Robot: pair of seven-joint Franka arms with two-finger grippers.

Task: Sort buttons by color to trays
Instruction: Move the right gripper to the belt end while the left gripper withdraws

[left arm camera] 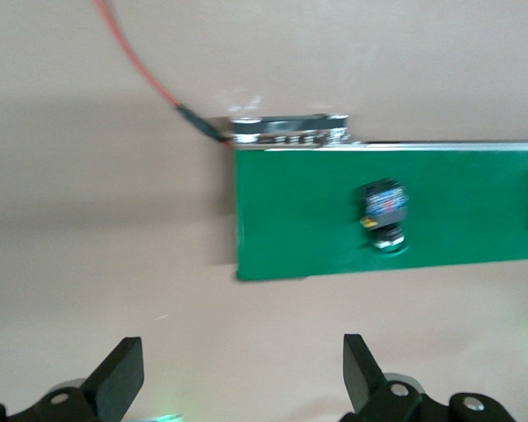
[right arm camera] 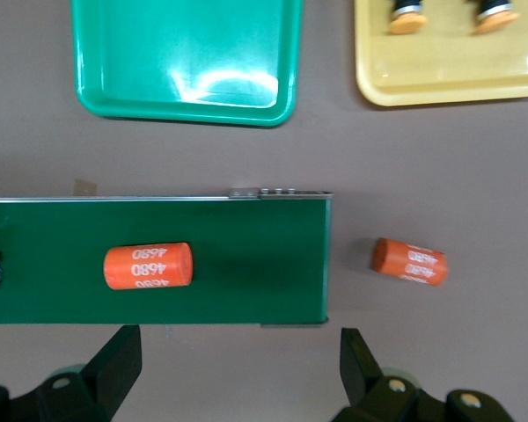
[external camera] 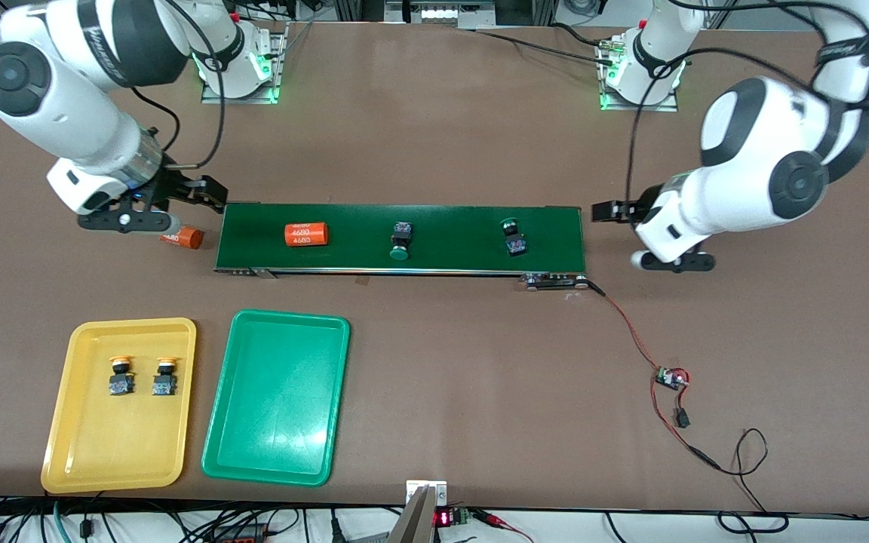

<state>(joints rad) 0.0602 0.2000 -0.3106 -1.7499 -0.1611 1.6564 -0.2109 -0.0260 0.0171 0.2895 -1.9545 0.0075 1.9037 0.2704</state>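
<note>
Two green-capped buttons lie on the dark-green belt (external camera: 449, 226): one (external camera: 401, 240) near its middle, the other (external camera: 512, 236) (left arm camera: 385, 211) toward the left arm's end. Two yellow-capped buttons (external camera: 121, 375) (external camera: 164, 375) lie side by side in the yellow tray (external camera: 72, 452) (right arm camera: 449, 83). Beside it, the green tray (external camera: 276, 422) (right arm camera: 185, 53) holds nothing. My left gripper (external camera: 604, 212) (left arm camera: 244, 378) hangs open over bare table just off the belt's end. My right gripper (external camera: 204, 192) (right arm camera: 240, 369) is open and holds nothing over the table at the belt's other end.
One orange cylinder printed 4680 (external camera: 306, 234) (right arm camera: 148, 265) lies on the belt toward the right arm's end. A second one (external camera: 182, 238) (right arm camera: 409, 261) lies on the table just off that end. A red-and-black cable with a small board (external camera: 670, 378) runs from the belt's corner.
</note>
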